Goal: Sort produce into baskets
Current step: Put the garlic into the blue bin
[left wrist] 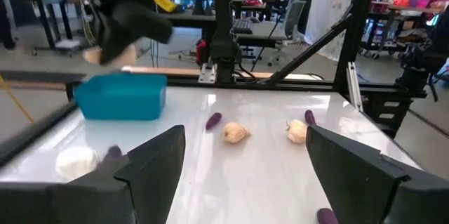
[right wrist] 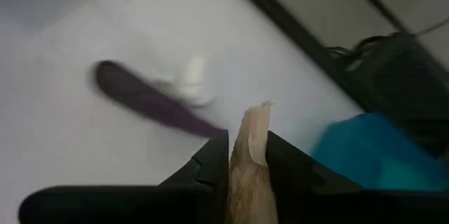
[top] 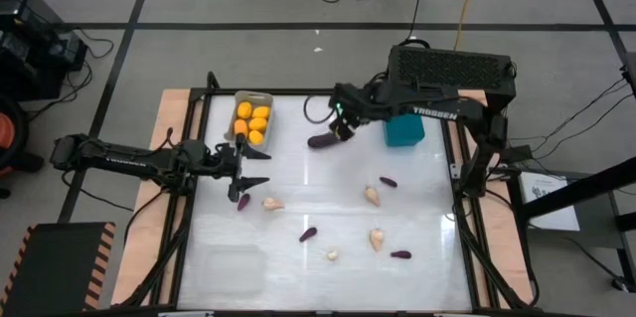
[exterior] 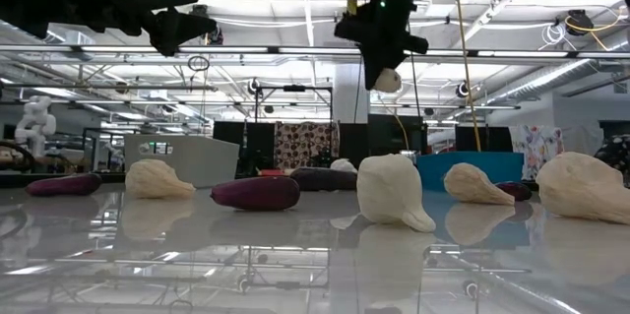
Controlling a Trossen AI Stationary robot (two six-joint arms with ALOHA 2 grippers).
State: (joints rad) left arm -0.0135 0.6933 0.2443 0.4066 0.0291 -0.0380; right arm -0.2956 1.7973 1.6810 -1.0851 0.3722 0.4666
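text: TROSSEN | on: right arm (top: 437, 110), left arm (top: 119, 157)

On the glossy desk (exterior: 315, 265) a pale garlic bulb (exterior: 392, 191) sits nearest, a purple eggplant (exterior: 256, 193) just left of it. Farther left lie another bulb (exterior: 157, 179) and a second eggplant (exterior: 63, 185). The teal bin (exterior: 469, 167) stands far right. Above, the right hand (exterior: 387, 76) pinches a small pale piece (exterior: 389, 81).

Orange fruits (top: 251, 122) filled the grey basket (top: 266, 99) at eleven o'clock; the teal basket (top: 404, 130) stood at one o'clock. Beige garlic bulbs (top: 372, 195) and purple eggplants (top: 308, 234) lay scattered mid-counter, the large eggplant (top: 322, 140) toward twelve. One garlic bulb (right wrist: 249, 155) was pinched, lifted, above it.
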